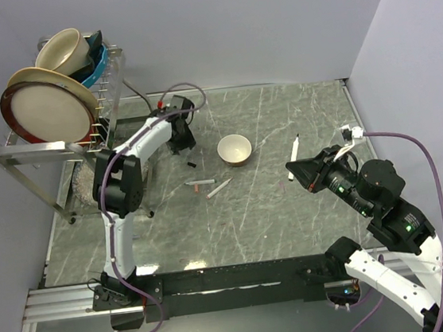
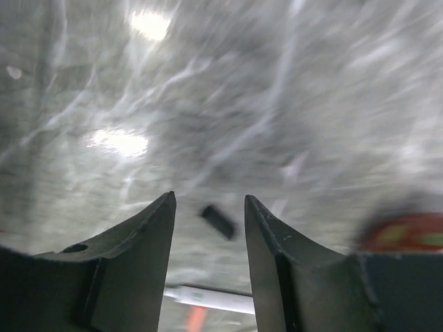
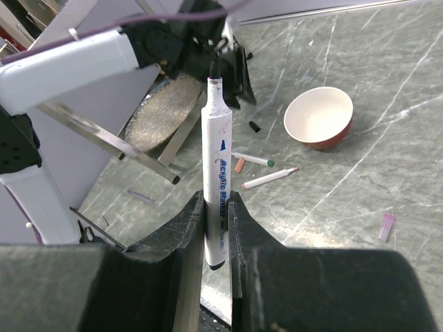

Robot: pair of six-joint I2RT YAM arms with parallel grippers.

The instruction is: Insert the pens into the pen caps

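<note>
My right gripper (image 3: 216,197) is shut on a white pen (image 3: 216,173) with a black tip, held upright; from above this pen (image 1: 293,158) hangs right of the bowl. Two more pens lie left of centre: one green-tipped (image 3: 252,159), one red-tipped (image 3: 270,178), seen from above (image 1: 218,188). An orange-red cap (image 3: 239,164) lies between them. A black cap (image 1: 192,164) lies on the table just before my left gripper (image 1: 183,148). In the blurred left wrist view the gripper (image 2: 208,197) is open, with the black cap (image 2: 219,221) seen past its tips, untouched.
A cream bowl (image 1: 234,149) stands mid-table. A metal dish rack (image 1: 59,148) with plates and bowls fills the back left, close to my left arm. A small pink piece (image 3: 386,226) lies right of the pens. Walls close in the table at the back and right.
</note>
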